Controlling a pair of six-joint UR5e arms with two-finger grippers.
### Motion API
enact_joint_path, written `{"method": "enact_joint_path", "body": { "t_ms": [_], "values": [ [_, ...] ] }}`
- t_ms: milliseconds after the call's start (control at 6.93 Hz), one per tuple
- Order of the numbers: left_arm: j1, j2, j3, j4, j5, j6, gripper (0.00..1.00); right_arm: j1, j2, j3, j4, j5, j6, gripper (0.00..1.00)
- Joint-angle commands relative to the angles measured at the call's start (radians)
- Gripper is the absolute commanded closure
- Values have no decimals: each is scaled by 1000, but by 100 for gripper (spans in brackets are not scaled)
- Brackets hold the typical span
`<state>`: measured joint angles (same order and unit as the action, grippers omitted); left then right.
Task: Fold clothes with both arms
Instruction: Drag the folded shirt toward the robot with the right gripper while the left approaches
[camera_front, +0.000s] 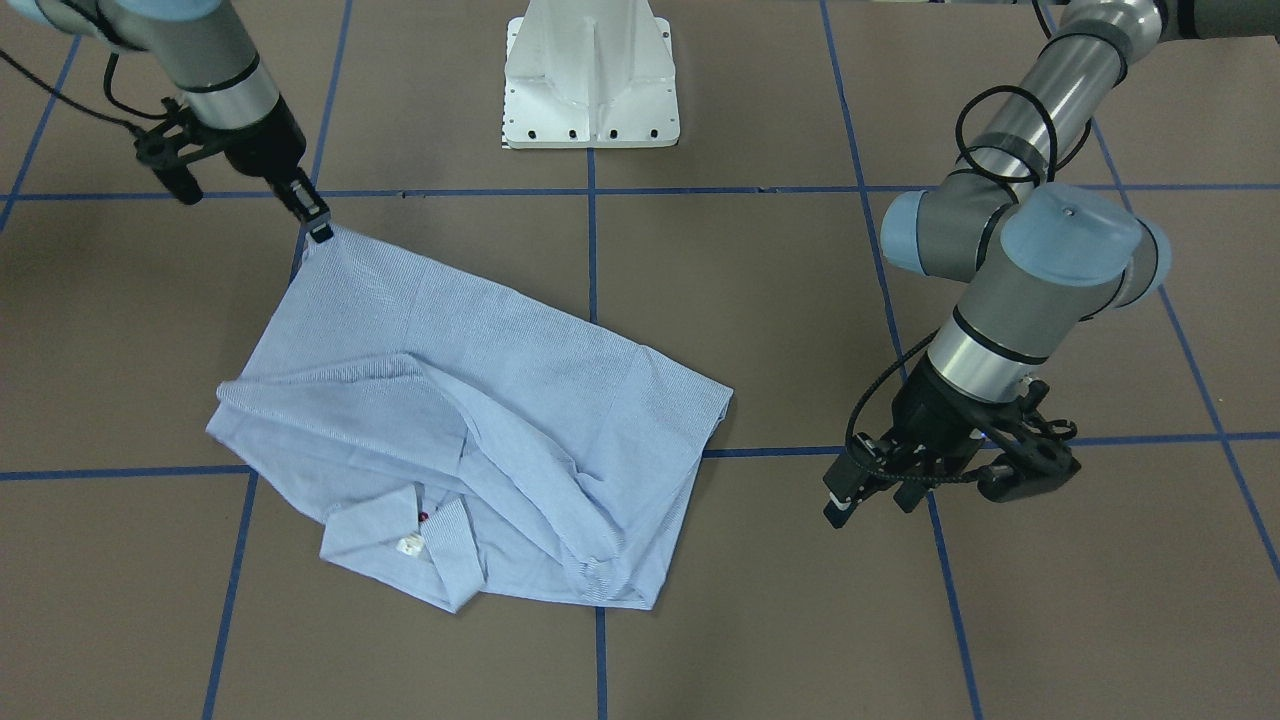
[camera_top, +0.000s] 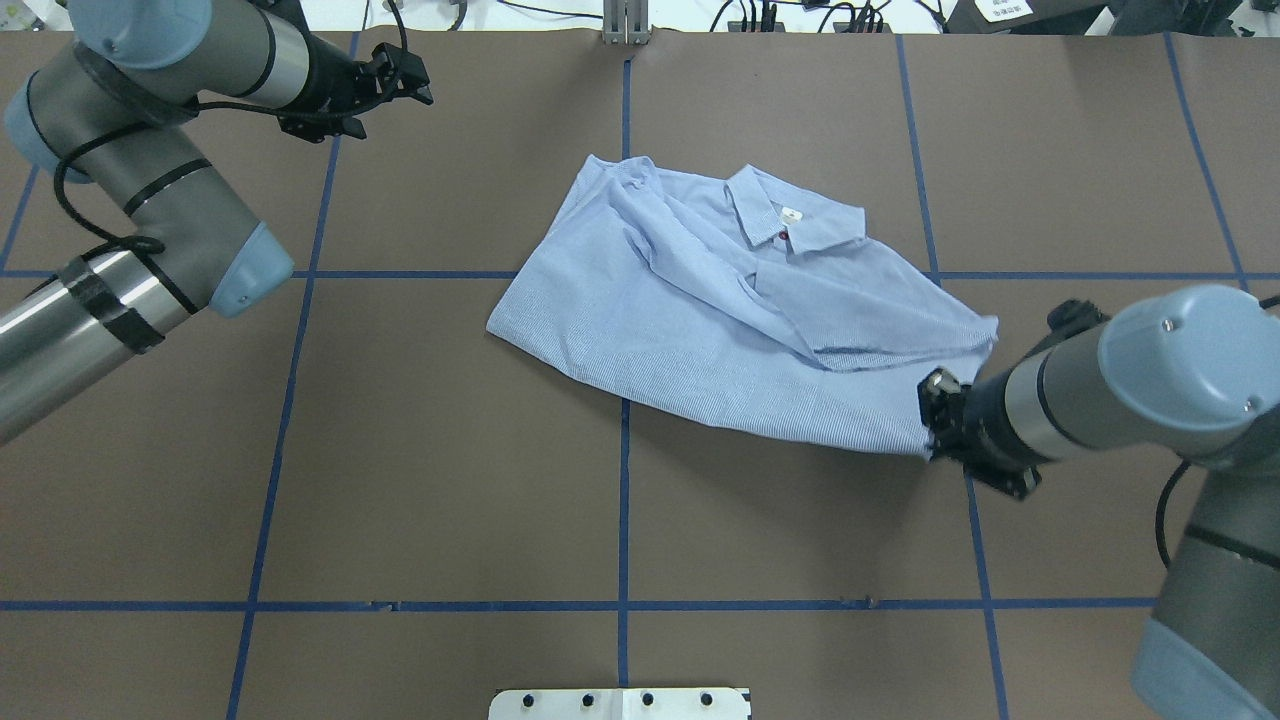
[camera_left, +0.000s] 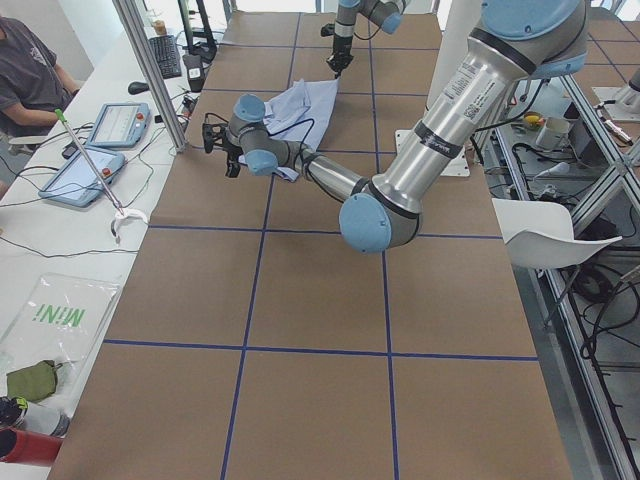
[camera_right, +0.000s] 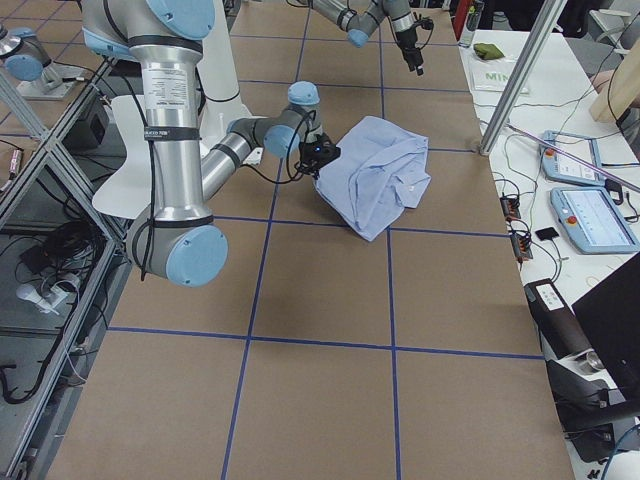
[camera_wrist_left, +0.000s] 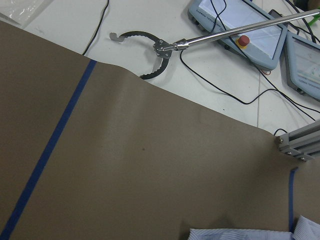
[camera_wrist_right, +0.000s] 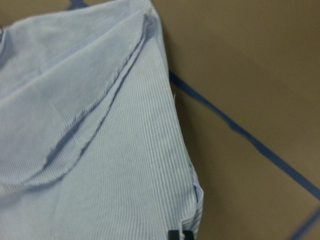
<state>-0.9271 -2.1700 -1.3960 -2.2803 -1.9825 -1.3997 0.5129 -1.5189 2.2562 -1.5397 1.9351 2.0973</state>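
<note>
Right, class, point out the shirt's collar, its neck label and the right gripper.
collar (camera_front: 365, 532): exterior front-facing view, its left flap.
neck label (camera_front: 410, 545): exterior front-facing view, its middle.
right gripper (camera_front: 319, 230): exterior front-facing view, between its fingertips.

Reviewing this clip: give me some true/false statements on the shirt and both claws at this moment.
The right claw grips a corner of the light blue striped button-up shirt. True.
The left claw touches the shirt. False: it hangs apart from it over the brown table.
The shirt's collar is tucked out of sight. False: it shows on top, white neck label visible.
The shirt lies across a blue tape line. True.
</note>
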Motion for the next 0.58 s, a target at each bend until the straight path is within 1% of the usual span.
{"method": "enact_joint_path", "body": {
  "t_ms": [0, 144, 288, 433],
  "values": [
    [86, 85, -165, -2, -42, -150, 3, -198, -14, 165, -256, 204, 38, 100],
    [150, 123, -245, -1, -35, -247, 3, -327, -4, 189, -299, 214, 102, 100],
    [203, 142, -292, -1, -32, -336, 3, -418, -1, 189, -303, 206, 198, 4],
    [264, 145, -297, -1, -30, -402, 3, -392, 14, 194, -303, 211, 211, 0]
  ]
}}
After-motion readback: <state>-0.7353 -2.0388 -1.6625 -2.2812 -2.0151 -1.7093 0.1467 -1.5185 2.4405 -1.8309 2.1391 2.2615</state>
